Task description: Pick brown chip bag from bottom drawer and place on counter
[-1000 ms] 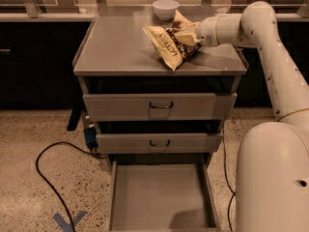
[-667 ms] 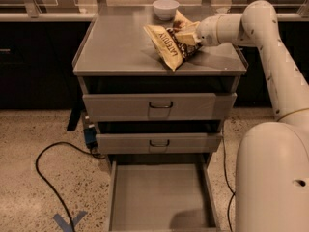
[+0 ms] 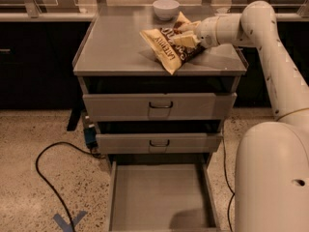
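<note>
The drawer (image 3: pixel 159 197) (lowest of three) stands pulled out. Above it, over the counter (image 3: pixel 111 47), the bag (image 3: pixel 164 45) is tilted, its right side between the fingers of the opening gripper (image 3: pixel 186 35). A bowl (image 3: pixel 165 7) sits behind.

Speckled floor (image 3: pixel 29 129) crossed by a black cable (image 3: pixel 37 161); dark cabinets (image 3: pixel 34 66) under a pale ledge (image 3: pixel 38 17) behind; possibly blue tape (image 3: pixel 67 221) underfoot.

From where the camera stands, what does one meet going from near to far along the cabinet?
bottom drawer → counter → brown chip bag, with the claw at its right side → white bowl
</note>
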Robot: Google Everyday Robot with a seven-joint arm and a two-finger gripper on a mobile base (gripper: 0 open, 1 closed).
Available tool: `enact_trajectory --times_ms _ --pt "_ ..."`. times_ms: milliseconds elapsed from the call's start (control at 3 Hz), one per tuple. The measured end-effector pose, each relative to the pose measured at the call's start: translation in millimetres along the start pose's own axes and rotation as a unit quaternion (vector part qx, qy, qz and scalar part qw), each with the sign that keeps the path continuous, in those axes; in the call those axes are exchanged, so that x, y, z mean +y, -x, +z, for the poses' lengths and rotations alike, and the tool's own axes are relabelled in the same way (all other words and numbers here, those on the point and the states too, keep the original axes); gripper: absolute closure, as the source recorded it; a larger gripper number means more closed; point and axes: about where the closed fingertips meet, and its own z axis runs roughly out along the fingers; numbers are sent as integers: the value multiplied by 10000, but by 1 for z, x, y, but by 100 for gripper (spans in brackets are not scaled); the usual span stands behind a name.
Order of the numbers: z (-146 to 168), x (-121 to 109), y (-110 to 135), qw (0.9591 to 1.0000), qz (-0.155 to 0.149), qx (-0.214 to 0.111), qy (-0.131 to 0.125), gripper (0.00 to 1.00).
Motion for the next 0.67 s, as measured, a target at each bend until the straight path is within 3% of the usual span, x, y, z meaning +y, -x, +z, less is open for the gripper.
enact_trajectory --times_ms 333,667 --pt "0 0 0 10000 0 0 0 0" --pt "0 0 0 10000 0 0 1 0"
